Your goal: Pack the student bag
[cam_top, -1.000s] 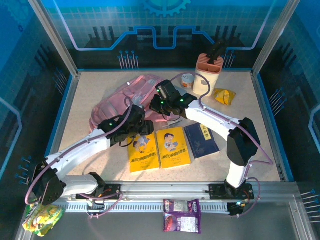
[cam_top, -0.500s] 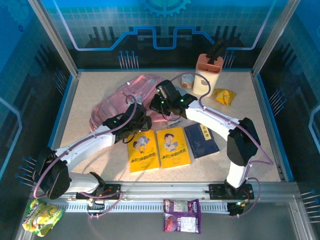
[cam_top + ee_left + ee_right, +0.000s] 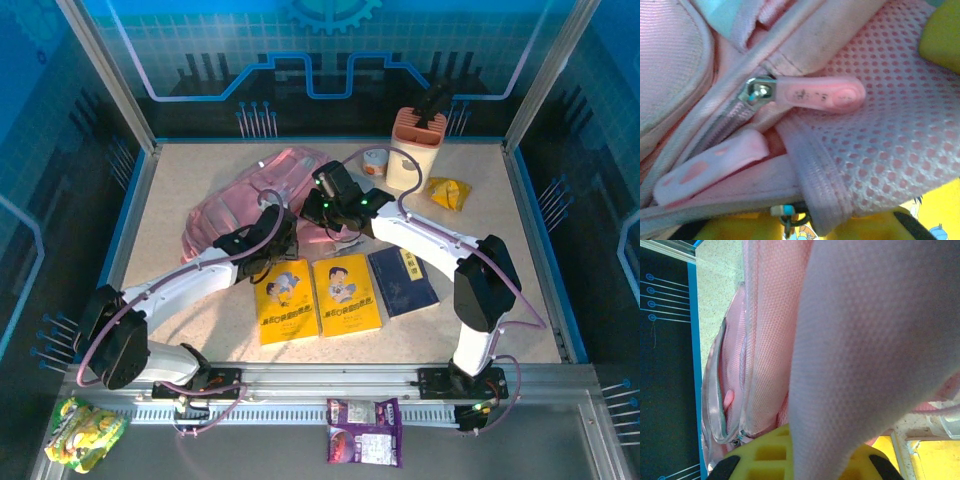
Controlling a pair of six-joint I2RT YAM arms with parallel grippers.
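Observation:
The student bag (image 3: pixel 245 195), soft and pink, lies at the table's back left. My left gripper (image 3: pixel 279 232) is at its near right edge. In the left wrist view the bag's mesh panel (image 3: pixel 900 115) and a pink zipper pull (image 3: pixel 820 95) sit close up. The mesh's stitched edge (image 3: pixel 822 200) runs down between my yellow fingers (image 3: pixel 740 230), which are closed in on it. My right gripper (image 3: pixel 322 192) is at the bag's right side. There a wide pink fabric band (image 3: pixel 865 365) passes between its yellow fingers (image 3: pixel 765 455), shut on it.
Two yellow books (image 3: pixel 287 300) (image 3: pixel 346 293) and a dark blue book (image 3: pixel 402 280) lie in front of the bag. A peach pen holder (image 3: pixel 415 148), a tape roll (image 3: pixel 375 160) and a yellow packet (image 3: pixel 449 192) stand at the back right. Snack packets (image 3: pixel 363 430) (image 3: pixel 85 435) lie past the near rail.
My left arm has reached further towards the bag and its jaws have closed in on the mesh edge. The right arm has kept its hold and place.

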